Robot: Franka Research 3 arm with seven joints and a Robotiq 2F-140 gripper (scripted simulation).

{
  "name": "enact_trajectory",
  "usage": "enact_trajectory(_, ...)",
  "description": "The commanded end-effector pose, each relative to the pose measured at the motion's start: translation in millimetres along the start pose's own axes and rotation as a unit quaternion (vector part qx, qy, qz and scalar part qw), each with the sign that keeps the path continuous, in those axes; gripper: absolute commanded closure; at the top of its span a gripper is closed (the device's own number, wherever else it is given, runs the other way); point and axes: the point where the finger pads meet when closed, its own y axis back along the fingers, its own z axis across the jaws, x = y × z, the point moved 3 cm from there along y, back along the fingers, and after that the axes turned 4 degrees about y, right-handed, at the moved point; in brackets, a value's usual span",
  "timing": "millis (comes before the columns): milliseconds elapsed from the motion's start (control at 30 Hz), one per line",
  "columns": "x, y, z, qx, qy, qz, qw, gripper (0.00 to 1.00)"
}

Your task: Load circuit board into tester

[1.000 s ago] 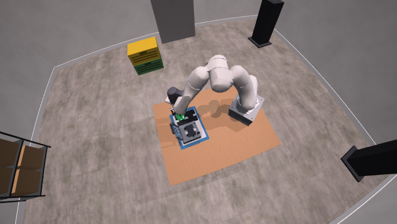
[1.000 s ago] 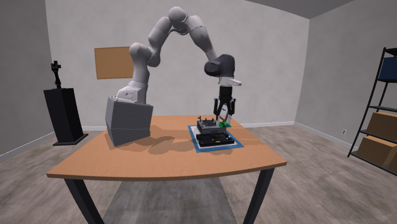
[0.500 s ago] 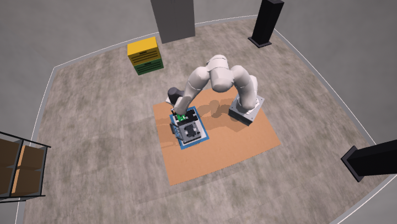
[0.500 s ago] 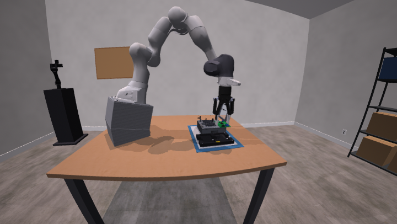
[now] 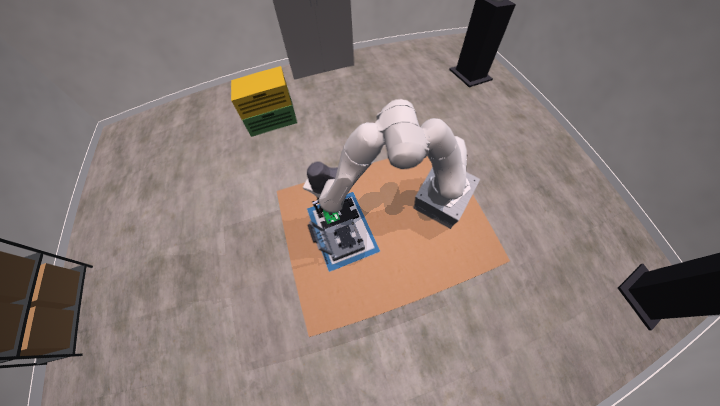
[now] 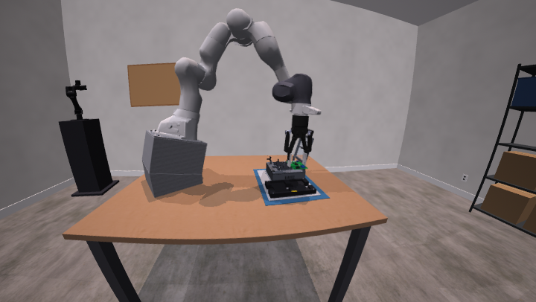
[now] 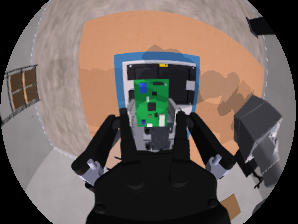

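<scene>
Here, arm arched; end effector (image 6: 298, 156) grips circuit board (image 7: 152, 103).

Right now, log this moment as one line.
phase: pick | gripper: shut on circuit board | board: over tray, tilted | tester: vacant | lid: open

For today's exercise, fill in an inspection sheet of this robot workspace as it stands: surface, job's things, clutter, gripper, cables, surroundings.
Surface: wooden table carrying a blue mat.
Job's things: green circuit board held above the mat, tilted in the exterior view; grey tester and black tray on the mat.
Clutter: nothing seen.
Gripper: gripper shut on the circuit board's edges, pointing down.
Cables: nothing seen.
Surroundings: grey arm base on the table; black pedestal with a camera; shelf rack with boxes; yellow and green crates on the floor.
</scene>
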Motion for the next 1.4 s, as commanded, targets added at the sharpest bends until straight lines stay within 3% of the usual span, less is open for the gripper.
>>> enact_trajectory(0, -4.8, 2.1, -2.0, 0.004, -0.009, 0.003, 1.0, 0.54)
enact_trajectory(1033, -102.0, 9.4, 13.9, 0.004, -0.009, 0.003, 1.0, 0.54)
enact_trajectory(1367, -123.8, 11.1, 17.5, 0.004, -0.009, 0.003, 1.0, 0.54)
